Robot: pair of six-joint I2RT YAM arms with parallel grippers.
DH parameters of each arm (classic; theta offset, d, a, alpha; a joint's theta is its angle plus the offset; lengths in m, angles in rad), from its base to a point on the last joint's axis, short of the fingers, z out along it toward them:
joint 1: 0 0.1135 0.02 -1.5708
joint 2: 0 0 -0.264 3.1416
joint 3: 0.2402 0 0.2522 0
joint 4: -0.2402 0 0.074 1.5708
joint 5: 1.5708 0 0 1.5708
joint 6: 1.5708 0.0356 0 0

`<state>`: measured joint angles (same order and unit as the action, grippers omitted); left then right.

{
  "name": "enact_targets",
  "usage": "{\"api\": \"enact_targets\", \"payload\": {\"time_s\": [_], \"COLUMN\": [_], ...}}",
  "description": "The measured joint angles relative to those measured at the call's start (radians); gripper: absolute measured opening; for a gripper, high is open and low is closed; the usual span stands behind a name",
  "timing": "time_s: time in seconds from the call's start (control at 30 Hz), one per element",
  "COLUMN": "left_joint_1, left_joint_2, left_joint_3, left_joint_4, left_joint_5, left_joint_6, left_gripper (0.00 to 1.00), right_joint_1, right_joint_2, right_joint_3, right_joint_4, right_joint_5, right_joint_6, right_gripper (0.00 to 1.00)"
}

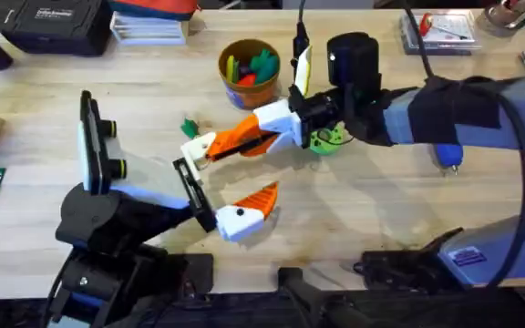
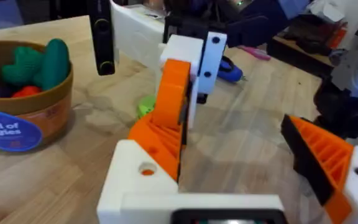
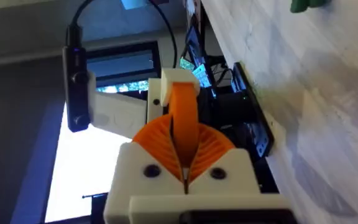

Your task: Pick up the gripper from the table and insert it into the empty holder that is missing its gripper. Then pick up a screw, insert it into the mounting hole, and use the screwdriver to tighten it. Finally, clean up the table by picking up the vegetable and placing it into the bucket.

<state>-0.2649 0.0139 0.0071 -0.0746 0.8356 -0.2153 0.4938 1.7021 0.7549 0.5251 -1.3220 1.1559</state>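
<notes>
Two arms meet at the middle of the overhead frame. The right jaws, reaching in from the right, are closed on the gripper. Its long axis runs left-to-right, and its left end meets the holder on the left arm. The left jaws stand wide apart with nothing between them. Their fitted orange pad is held lower in the frame, above the counter. The vegetable sits just above the holder, the bucket higher up, and the screwdriver far right.

From the left wrist, the gripper rises out of the holder just left of bottom centre (whether fully seated I cannot tell).

From the right wrist, the gripper points straight away towards the holder, so the push should follow that axis.
</notes>
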Motion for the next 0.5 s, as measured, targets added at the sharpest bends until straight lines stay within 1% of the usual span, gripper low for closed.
{"api": "enact_targets", "payload": {"time_s": [0.23,0.5], "left_joint_1": [0.002,0.002], "left_joint_2": [0.0,-0.003], "left_joint_3": [0.0,0.001], "left_joint_4": [0.002,0.002], "left_joint_5": [-0.026,-0.02], "left_joint_6": [0.007,0.025], "left_gripper": [0.987,0.987], "right_joint_1": [0.009,-0.001], "right_joint_2": [0.004,0.015], "right_joint_3": [0.014,0.015], "right_joint_4": [0.002,0.029], "right_joint_5": [0.014,-0.03], "right_joint_6": [0.0,-0.011], "right_gripper": [0.006,0.006]}}
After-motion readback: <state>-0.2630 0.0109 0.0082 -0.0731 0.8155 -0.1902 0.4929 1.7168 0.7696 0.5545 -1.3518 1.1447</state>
